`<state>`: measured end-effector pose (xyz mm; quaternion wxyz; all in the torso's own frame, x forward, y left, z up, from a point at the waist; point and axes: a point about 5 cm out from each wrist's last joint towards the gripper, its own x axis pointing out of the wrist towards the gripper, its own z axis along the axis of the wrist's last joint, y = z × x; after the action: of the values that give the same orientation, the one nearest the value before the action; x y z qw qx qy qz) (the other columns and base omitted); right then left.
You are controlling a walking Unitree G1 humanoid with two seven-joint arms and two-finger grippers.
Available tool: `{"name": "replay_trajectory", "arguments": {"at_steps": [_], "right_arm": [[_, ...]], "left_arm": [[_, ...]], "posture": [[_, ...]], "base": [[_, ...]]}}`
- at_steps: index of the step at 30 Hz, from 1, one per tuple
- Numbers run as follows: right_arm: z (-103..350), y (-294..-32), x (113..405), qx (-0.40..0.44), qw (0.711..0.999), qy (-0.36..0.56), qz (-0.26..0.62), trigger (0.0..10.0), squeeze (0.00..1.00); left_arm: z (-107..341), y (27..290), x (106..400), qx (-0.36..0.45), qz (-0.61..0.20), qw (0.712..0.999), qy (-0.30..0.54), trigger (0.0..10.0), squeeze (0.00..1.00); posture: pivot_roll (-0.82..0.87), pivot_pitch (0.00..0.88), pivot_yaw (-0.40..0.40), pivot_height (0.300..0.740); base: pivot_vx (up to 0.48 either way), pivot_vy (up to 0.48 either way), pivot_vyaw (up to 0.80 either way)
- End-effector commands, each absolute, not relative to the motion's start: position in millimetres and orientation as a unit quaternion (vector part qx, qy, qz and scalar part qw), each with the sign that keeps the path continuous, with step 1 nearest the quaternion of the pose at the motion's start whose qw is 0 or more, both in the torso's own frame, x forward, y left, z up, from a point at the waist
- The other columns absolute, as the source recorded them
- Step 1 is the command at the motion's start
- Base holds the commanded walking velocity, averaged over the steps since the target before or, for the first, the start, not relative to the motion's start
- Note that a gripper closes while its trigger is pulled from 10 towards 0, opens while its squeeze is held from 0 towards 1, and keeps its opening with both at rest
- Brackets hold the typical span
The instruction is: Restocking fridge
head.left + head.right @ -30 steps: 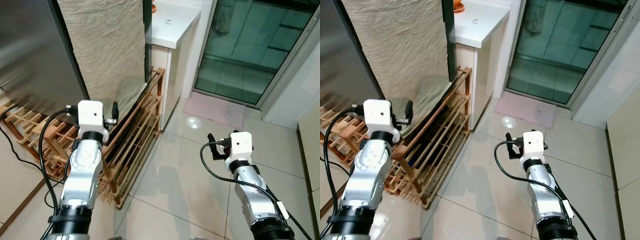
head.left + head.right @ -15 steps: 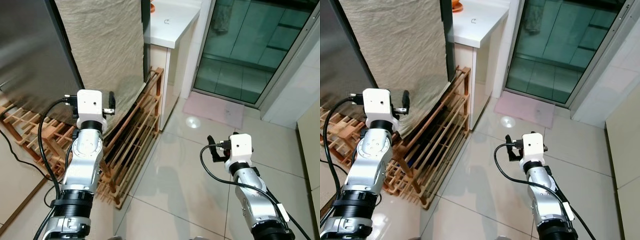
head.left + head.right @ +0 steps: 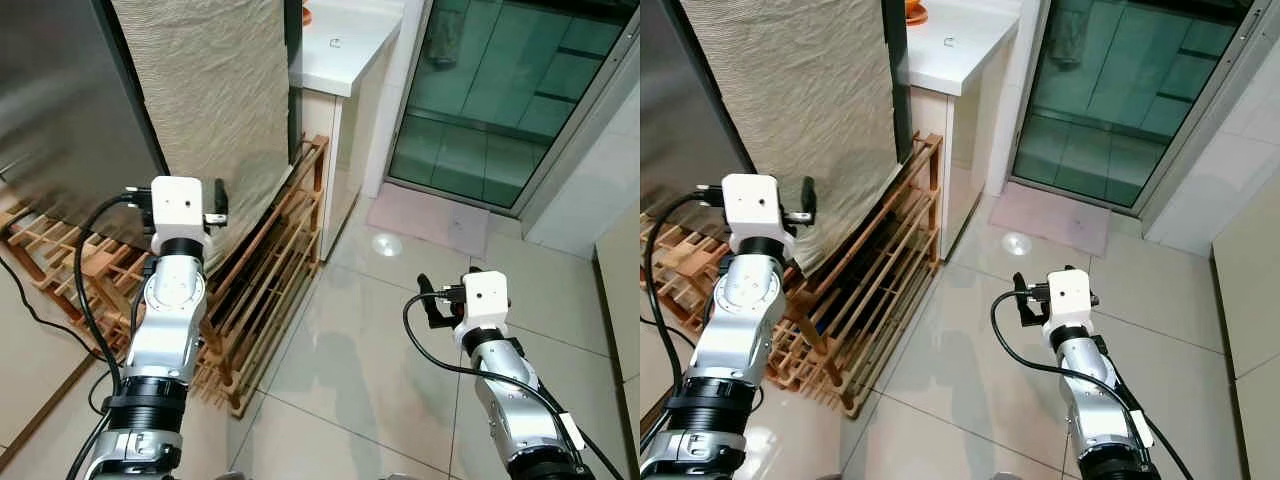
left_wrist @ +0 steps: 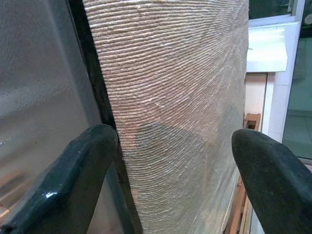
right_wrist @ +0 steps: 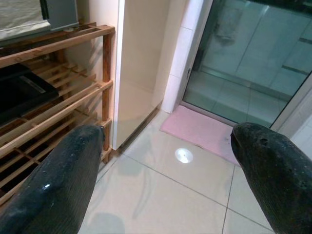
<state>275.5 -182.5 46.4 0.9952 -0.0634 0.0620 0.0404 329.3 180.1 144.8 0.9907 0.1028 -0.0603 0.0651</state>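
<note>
While I face the fridge (image 3: 60, 110), my left gripper (image 4: 175, 161) gapes wide near its beige side. My right gripper (image 5: 165, 170) hangs wide apart above floor tiles (image 3: 360, 370).

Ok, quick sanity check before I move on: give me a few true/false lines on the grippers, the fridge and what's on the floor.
1. The left gripper is open and faces the fridge. True.
2. The right gripper is shut on a bottle. False: it is open and holds nothing.
3. A wooden rack stands on the floor under the fridge. True.
4. The fridge door is wide open. False: no shelves or interior show; the steel front looks closed.
5. A pink mat lies before the glass door. True.
</note>
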Motion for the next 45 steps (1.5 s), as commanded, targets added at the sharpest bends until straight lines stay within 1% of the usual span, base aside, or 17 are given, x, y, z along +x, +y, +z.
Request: {"name": "replay_trajectory", "arguments": {"at_steps": [1, 4, 10, 13, 16, 19, 23, 27, 28, 29, 31, 35, 40, 43, 44, 45], "right_arm": [[49, -187, 277, -0.070, 0.995, 0.062, 0.038, 10.0, 0.00], [50, -188, 277, -0.071, 0.995, 0.062, 0.037, 10.0, 0.00], [49, -190, 275, -0.072, 0.995, 0.062, 0.033, 10.0, 0.00], [49, -191, 274, -0.072, 0.995, 0.062, 0.032, 10.0, 0.00], [48, -189, 273, -0.072, 0.995, 0.064, 0.033, 10.0, 0.00], [48, -189, 273, -0.071, 0.995, 0.065, 0.033, 10.0, 0.00], [48, -189, 273, -0.071, 0.995, 0.065, 0.034, 10.0, 0.00], [48, -190, 273, -0.071, 0.995, 0.065, 0.033, 10.0, 0.00], [49, -189, 274, -0.071, 0.995, 0.065, 0.033, 10.0, 0.00], [49, -189, 274, -0.071, 0.995, 0.065, 0.033, 10.0, 0.00], [49, -189, 274, -0.070, 0.995, 0.065, 0.033, 10.0, 0.00], [48, -189, 273, -0.069, 0.995, 0.066, 0.034, 10.0, 0.00], [46, -190, 269, -0.067, 0.994, 0.074, 0.039, 10.0, 0.00], [38, -192, 262, -0.065, 0.993, 0.092, 0.047, 10.0, 0.00], [38, -192, 262, -0.065, 0.993, 0.092, 0.047, 10.0, 0.00], [37, -192, 261, -0.065, 0.992, 0.096, 0.048, 10.0, 0.00]], "left_arm": [[142, 169, 337, 0.104, 0.028, 0.993, -0.051, 10.0, 0.00], [141, 165, 344, 0.110, 0.022, 0.992, -0.049, 10.0, 0.00], [142, 164, 348, 0.111, 0.022, 0.992, -0.050, 10.0, 0.00], [141, 167, 350, 0.112, 0.040, 0.992, -0.048, 10.0, 0.00], [134, 180, 353, 0.136, 0.091, 0.986, -0.025, 10.0, 0.00], [129, 185, 353, 0.141, 0.104, 0.984, -0.009, 10.0, 0.00], [128, 183, 354, 0.138, 0.097, 0.986, -0.007, 10.0, 0.00], [124, 174, 357, 0.116, 0.078, 0.990, 0.004, 10.0, 0.00], [122, 167, 358, 0.086, 0.051, 0.995, 0.011, 10.0, 0.00], [122, 167, 358, 0.086, 0.051, 0.995, 0.011, 10.0, 0.00], [124, 154, 359, 0.049, 0.007, 0.999, 0.010, 10.0, 0.00], [133, 131, 357, -0.024, -0.087, 0.996, -0.004, 10.0, 0.00], [140, 112, 352, -0.051, -0.178, 0.983, -0.005, 10.0, 0.00], [147, 97, 345, -0.056, -0.249, 0.967, -0.013, 10.0, 0.00], [147, 97, 345, -0.056, -0.249, 0.967, -0.013, 10.0, 0.00], [149, 93, 343, -0.058, -0.267, 0.962, -0.014, 10.0, 0.00]], "posture": [[-0.07, 0.024, -0.029, 0.731], [-0.08, 0.028, -0.026, 0.731], [-0.09, 0.028, -0.025, 0.731], [-0.09, 0.028, -0.025, 0.731], [-0.09, 0.030, -0.023, 0.731], [-0.09, 0.030, -0.023, 0.731], [-0.09, 0.029, -0.024, 0.731], [-0.09, 0.027, -0.024, 0.731], [-0.09, 0.026, -0.024, 0.731], [-0.09, 0.026, -0.024, 0.731], [-0.09, 0.025, -0.023, 0.731], [-0.09, 0.021, -0.021, 0.731], [-0.09, 0.015, -0.021, 0.731], [-0.09, 0.013, -0.020, 0.731], [-0.09, 0.013, -0.020, 0.731], [-0.09, 0.013, -0.020, 0.731]], "base": [[0.000, 0.000, 0.00], [0.000, 0.000, 0.00], [0.000, 0.000, 0.00], [0.000, 0.000, 0.00], [0.000, 0.000, 0.00], [0.000, 0.000, 0.00], [0.000, 0.000, 0.00], [0.000, 0.000, 0.00], [0.000, 0.000, 0.00], [0.000, 0.000, 0.00], [0.000, 0.000, 0.00], [0.000, 0.000, 0.00], [0.000, 0.000, 0.00], [0.000, 0.000, 0.00], [0.000, 0.000, 0.00], [0.000, 0.000, 0.00]]}}
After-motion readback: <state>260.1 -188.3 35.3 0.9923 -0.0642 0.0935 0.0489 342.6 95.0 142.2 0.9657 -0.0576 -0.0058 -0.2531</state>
